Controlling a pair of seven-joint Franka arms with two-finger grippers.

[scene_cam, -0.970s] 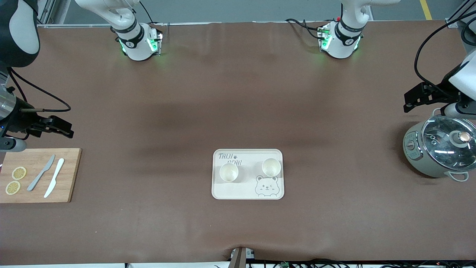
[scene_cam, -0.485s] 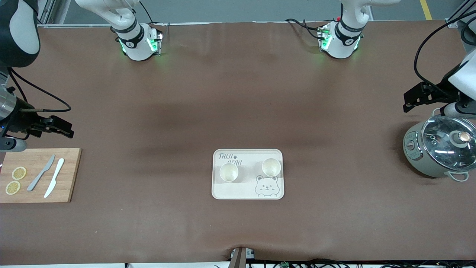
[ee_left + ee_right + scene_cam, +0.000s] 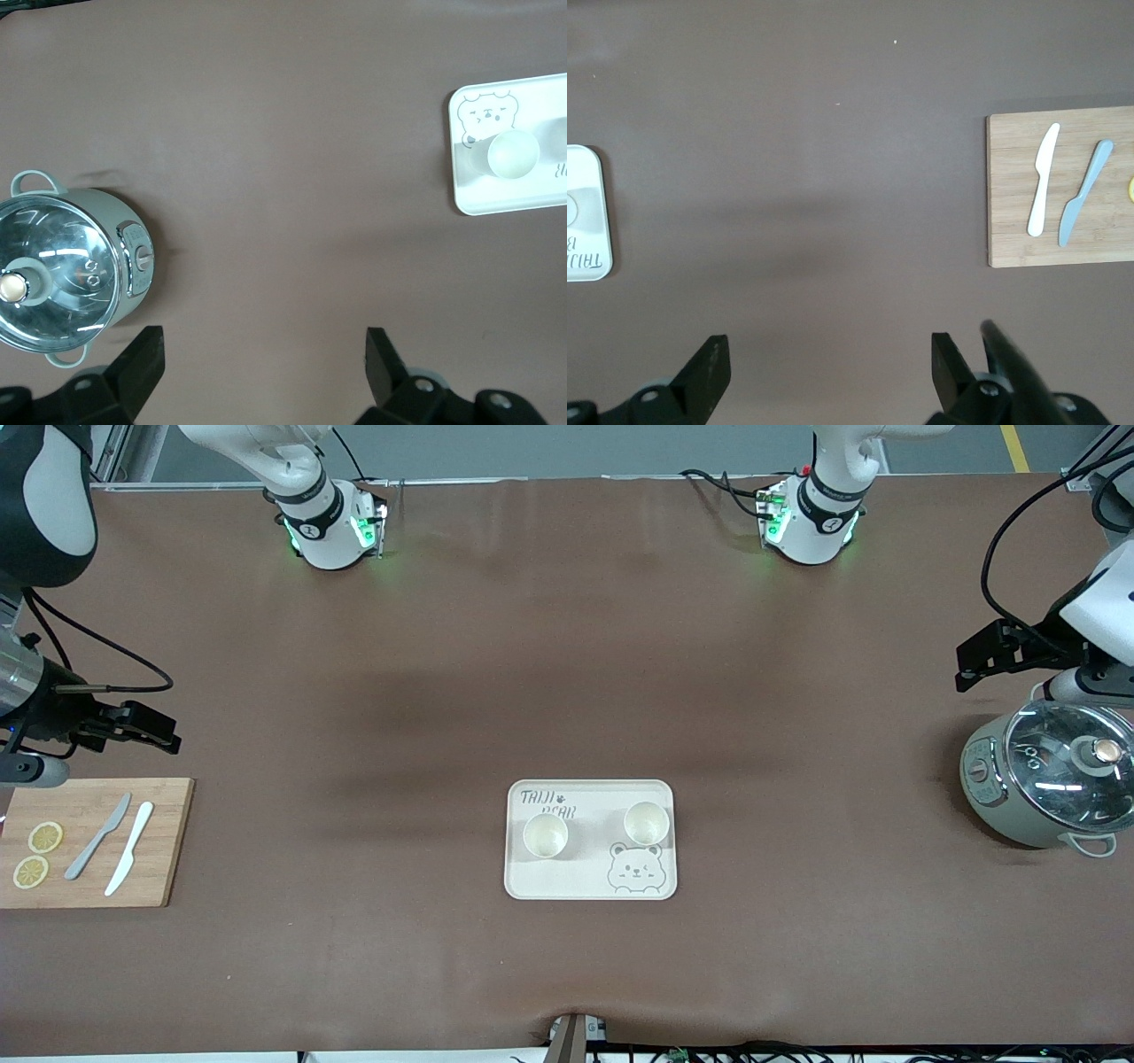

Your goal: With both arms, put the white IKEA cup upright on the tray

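Observation:
Two white cups stand upright on the cream tray [image 3: 589,881], one [image 3: 545,835] toward the right arm's end and one [image 3: 645,823] toward the left arm's end. My left gripper [image 3: 974,666] is open and empty, up in the air beside the pot at the left arm's end of the table. Its wrist view [image 3: 263,341] shows bare table between the fingers, with the tray [image 3: 496,199] and a cup [image 3: 513,153] far off. My right gripper [image 3: 151,731] is open and empty by the cutting board's edge. Its wrist view [image 3: 830,345] shows the tray's end [image 3: 586,257].
A wooden cutting board [image 3: 168,841] with a grey knife [image 3: 97,837], a white knife [image 3: 129,849] and two lemon slices [image 3: 45,836] lies at the right arm's end. A grey pot with a glass lid [image 3: 1045,779] stands at the left arm's end. Brown table surrounds the tray.
Both grippers have shifted only slightly, each staying open at its end of the table. The cups and tray have not moved.

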